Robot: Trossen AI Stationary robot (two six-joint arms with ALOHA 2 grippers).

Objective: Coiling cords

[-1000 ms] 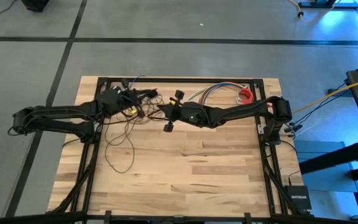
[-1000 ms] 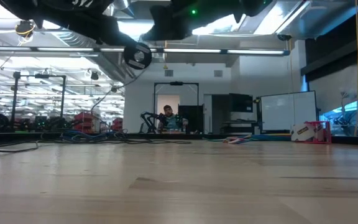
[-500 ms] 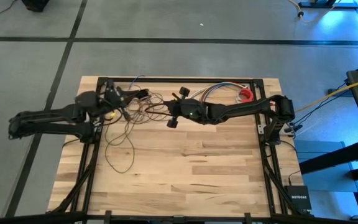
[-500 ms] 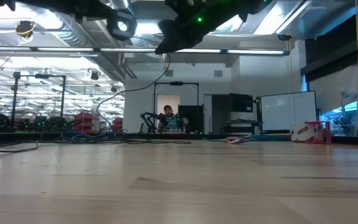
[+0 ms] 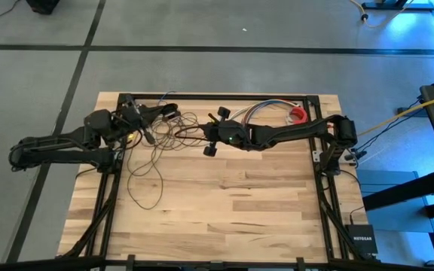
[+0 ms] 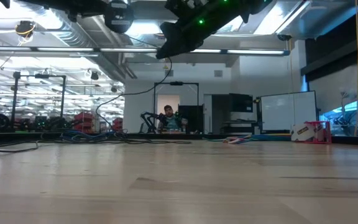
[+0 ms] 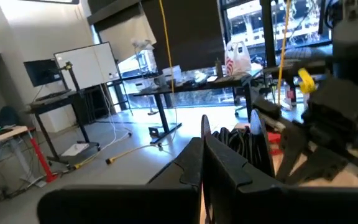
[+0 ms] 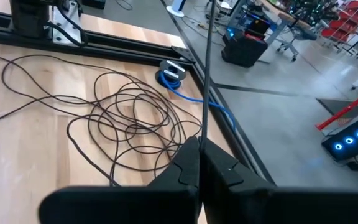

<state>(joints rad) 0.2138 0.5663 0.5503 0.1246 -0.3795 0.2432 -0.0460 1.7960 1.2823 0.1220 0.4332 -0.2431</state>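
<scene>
Cords (image 8: 129, 118): thin, dark brown-black wire in loose overlapping loops on the pale, planked wooden counter (image 5: 232, 211), below and ahead of the right hand (image 8: 199, 163). Right hand: dark fingers pressed together, pinching one taut strand. Left hand (image 7: 202, 165): fingers pressed together, raised near the tangle; grip on the wire not discernible

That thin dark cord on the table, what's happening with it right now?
Both arms are up over the far half of the table. The right gripper is shut on the cord, a strand running up from its tips. The left gripper is shut too. Most of the cord lies in loose loops on the wood, not coiled yet.
</scene>
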